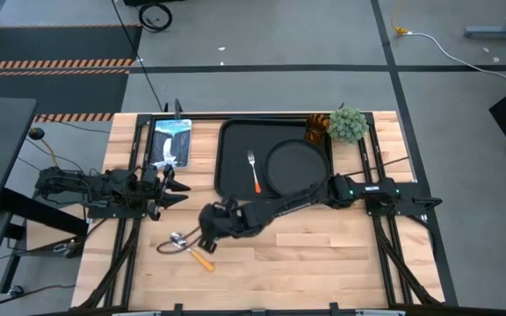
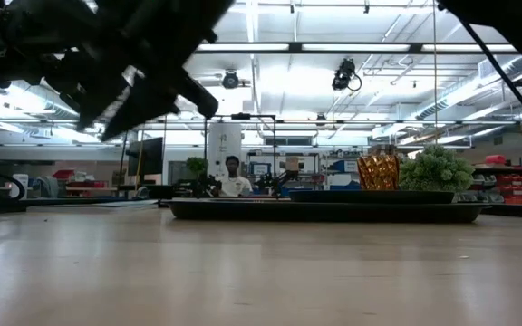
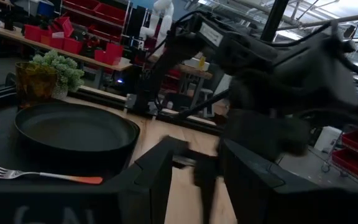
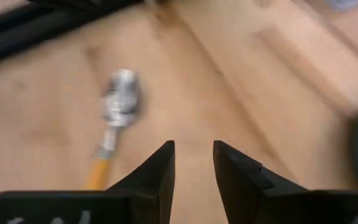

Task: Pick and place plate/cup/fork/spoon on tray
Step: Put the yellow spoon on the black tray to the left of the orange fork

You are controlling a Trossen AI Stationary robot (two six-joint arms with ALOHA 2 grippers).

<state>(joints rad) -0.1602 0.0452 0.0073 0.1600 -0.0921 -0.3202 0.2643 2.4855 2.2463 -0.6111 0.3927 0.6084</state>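
Large black rectangular tray (image 1: 232,149) with raised rim sits at the far middle of the light wooden surface (image 1: 323,254). On it: round flat black plate (image 1: 295,167) in the right half; small fork with silver tines and thin orange-red handle (image 1: 253,170) just left of the plate, lying flat; translucent amber-brown glass cup (image 1: 315,128) upright at the tray's far right corner, just beside a small green potted plant (image 1: 348,124). Small spoon with shiny silver bowl and orange-yellow handle (image 1: 188,249) lies on the bare surface near the front, left of centre, off the tray. Right gripper (image 1: 210,224) is stretched across from the right side, hovering just beside the spoon; right wrist view shows its fingers (image 4: 157,168) parted by a narrow gap, holding nothing, spoon (image 4: 117,121) ahead and untouched. Left gripper (image 1: 170,186) waits at the left side, near a printed card (image 1: 171,140); fingers spread, empty.
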